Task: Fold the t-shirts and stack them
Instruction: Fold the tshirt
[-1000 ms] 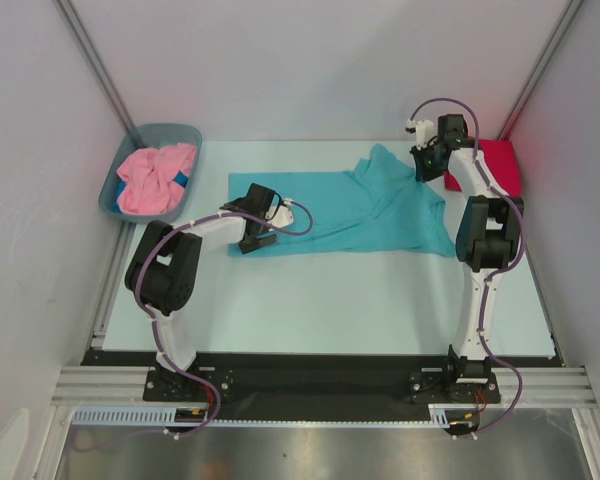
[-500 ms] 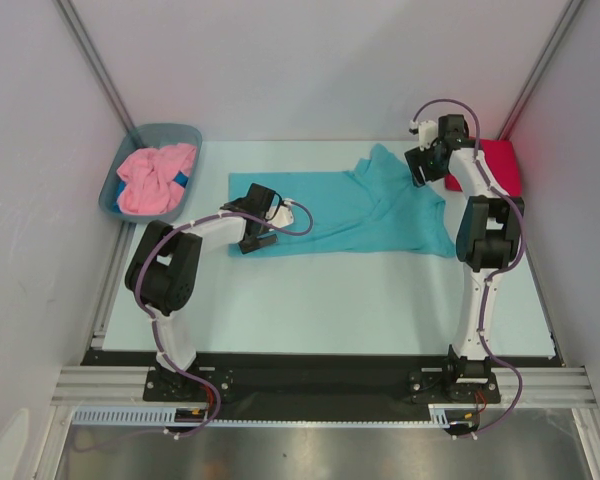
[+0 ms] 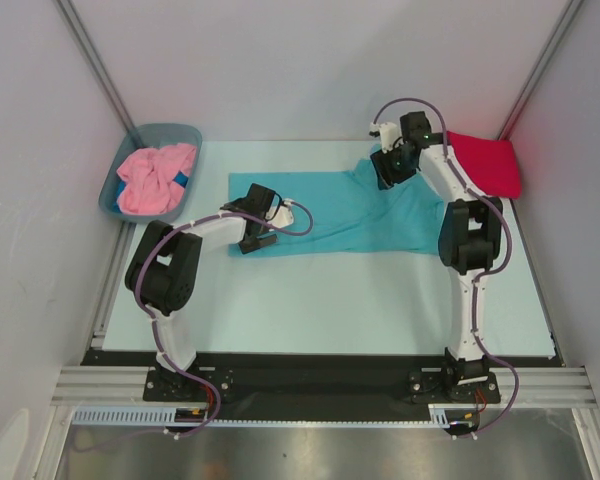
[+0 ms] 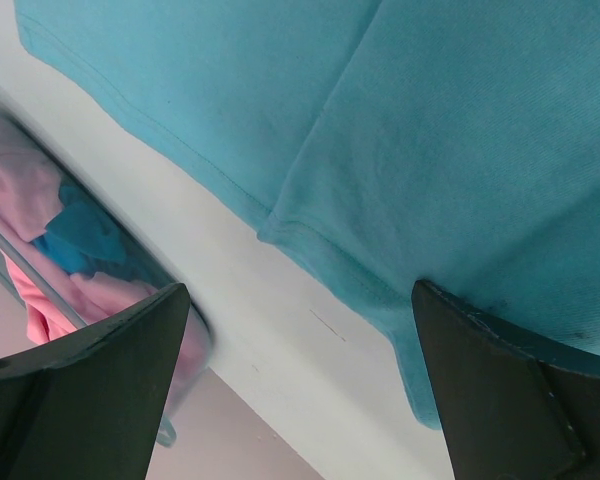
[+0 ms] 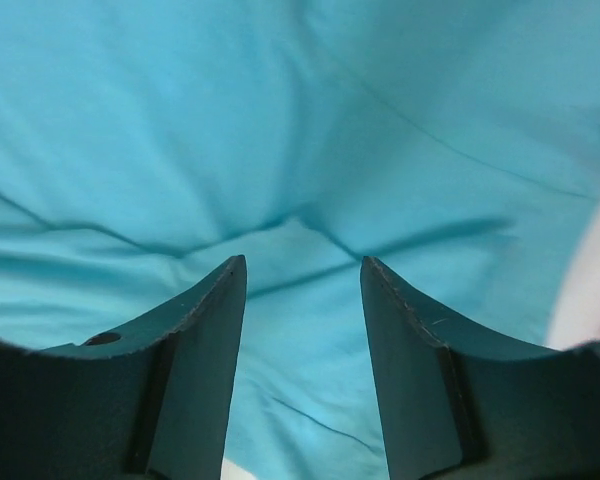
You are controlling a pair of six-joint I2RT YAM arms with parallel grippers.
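Hung over the turquoise t-shirt [image 3: 330, 205], right gripper [image 5: 302, 275] and left gripper [image 4: 300, 300] both spread apart. Needed a firm pinch at the cloth edge, then a slow fold.

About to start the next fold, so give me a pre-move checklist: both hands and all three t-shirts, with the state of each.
1. Left hand free: ok, open wide over the hem of the turquoise t-shirt, nothing in it.
2. Right hand free: ok, open above the same shirt, no cloth pinched.
3. Turquoise t-shirt flat: not ok, creases run under the right hand.
4. Red t-shirt apart from the turquoise one: cannot tell, the right arm hides the gap.
5. Pink t-shirt folded: not ok, bunched in the tub.
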